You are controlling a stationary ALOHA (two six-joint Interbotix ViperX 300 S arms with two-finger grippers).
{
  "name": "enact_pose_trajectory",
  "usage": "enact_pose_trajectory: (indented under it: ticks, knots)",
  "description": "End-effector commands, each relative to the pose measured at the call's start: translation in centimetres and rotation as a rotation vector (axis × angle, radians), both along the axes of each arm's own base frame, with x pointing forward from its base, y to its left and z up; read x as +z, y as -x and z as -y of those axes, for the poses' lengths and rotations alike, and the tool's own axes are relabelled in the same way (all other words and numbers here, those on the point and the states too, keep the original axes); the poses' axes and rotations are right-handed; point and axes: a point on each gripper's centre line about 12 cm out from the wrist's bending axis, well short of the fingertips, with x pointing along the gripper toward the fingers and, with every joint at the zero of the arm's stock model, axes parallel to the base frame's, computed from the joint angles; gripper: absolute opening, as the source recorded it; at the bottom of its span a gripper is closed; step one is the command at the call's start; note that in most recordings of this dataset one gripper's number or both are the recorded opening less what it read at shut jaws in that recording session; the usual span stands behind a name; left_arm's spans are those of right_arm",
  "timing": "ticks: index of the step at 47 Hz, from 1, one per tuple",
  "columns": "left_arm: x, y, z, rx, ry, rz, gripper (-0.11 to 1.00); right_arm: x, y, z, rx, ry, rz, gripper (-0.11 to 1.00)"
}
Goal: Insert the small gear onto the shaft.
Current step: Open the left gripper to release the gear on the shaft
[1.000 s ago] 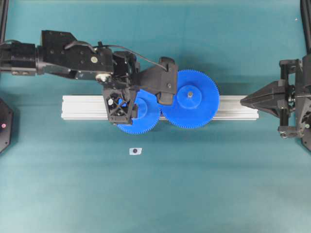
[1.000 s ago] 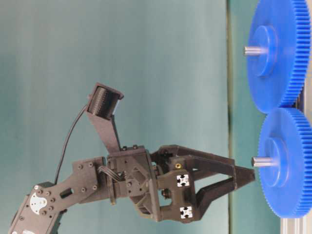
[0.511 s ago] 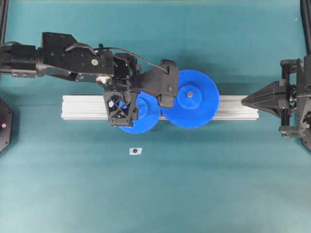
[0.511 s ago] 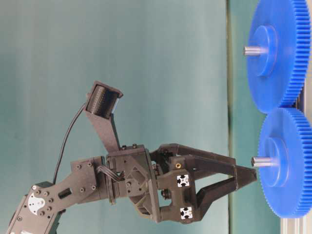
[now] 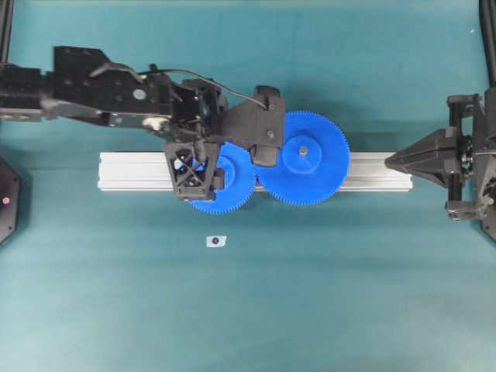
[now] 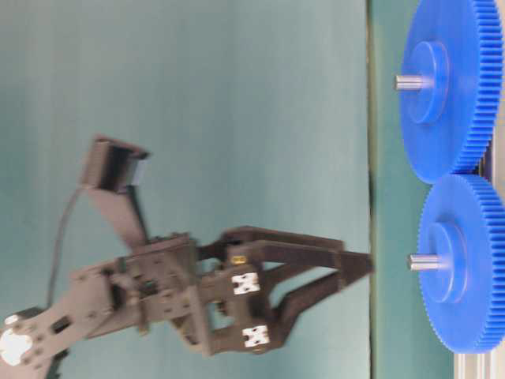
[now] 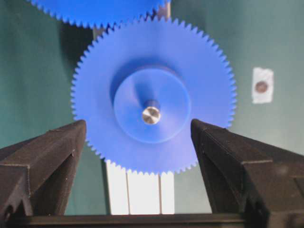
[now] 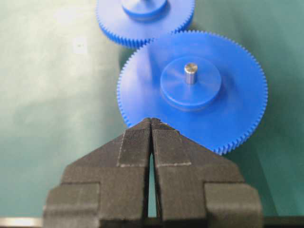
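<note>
Overhead exterior view: no containers are seen; what is carried sits on an aluminium rail (image 5: pixel 132 172) lying left to right across the middle of the teal worktop (image 5: pixel 248 310). Toward the rail's left half the small gear (image 5: pixel 229 186) is seated on the shaft (image 7: pixel 151 114), whose silvery tip shows through the hub in the left wrist view. Its teeth are meshed with those of the wider blue gear (image 5: pixel 306 159) just to its right, near the rail's middle. Between the rail and the worktop's near edge a small white tag (image 5: pixel 216 241) with a dark dot is seen.

The left gripper (image 5: pixel 203 167) is held above the small gear with its jaws spread apart and nothing between them; in the wrist view the fingers (image 7: pixel 42 156) frame the gear on either side without touching it.

Compared with a second ago, the left arm has been drawn back from the gears in the table-level view, where it is blurred, so the gap now seen between fingertips and shaft is probably wider than before. The gears and tag have not shifted.

At the worktop's right edge the right gripper (image 5: pixel 397 159) is seen parked, its jaws pressed together, pointing along the rail.
</note>
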Motion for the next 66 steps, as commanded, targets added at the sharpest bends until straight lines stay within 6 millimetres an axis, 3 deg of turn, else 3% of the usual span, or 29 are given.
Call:
enact_pose_trajectory:
  ticks: [1, 24, 49, 66]
  knots:
    - [2.9, 0.0, 0.4, -0.008, -0.008, 0.082, 0.84, 0.4, -0.2, 0.0, -0.008, -0.013, 0.013, 0.02]
    - [7.2, 2.1, 1.0, 0.007, -0.005, 0.188, 0.84, 0.4, -0.2, 0.0, -0.008, -0.013, 0.013, 0.02]
    - [8.7, 4.1, 1.7, -0.009, -0.01, 0.314, 0.83, 0.2, -0.1, 0.0, -0.008, -0.013, 0.009, 0.02]
    - [8.3, 4.1, 1.9, -0.015, -0.008, 0.326, 0.83, 0.2, -0.1, 0.0, -0.008, -0.013, 0.009, 0.02]
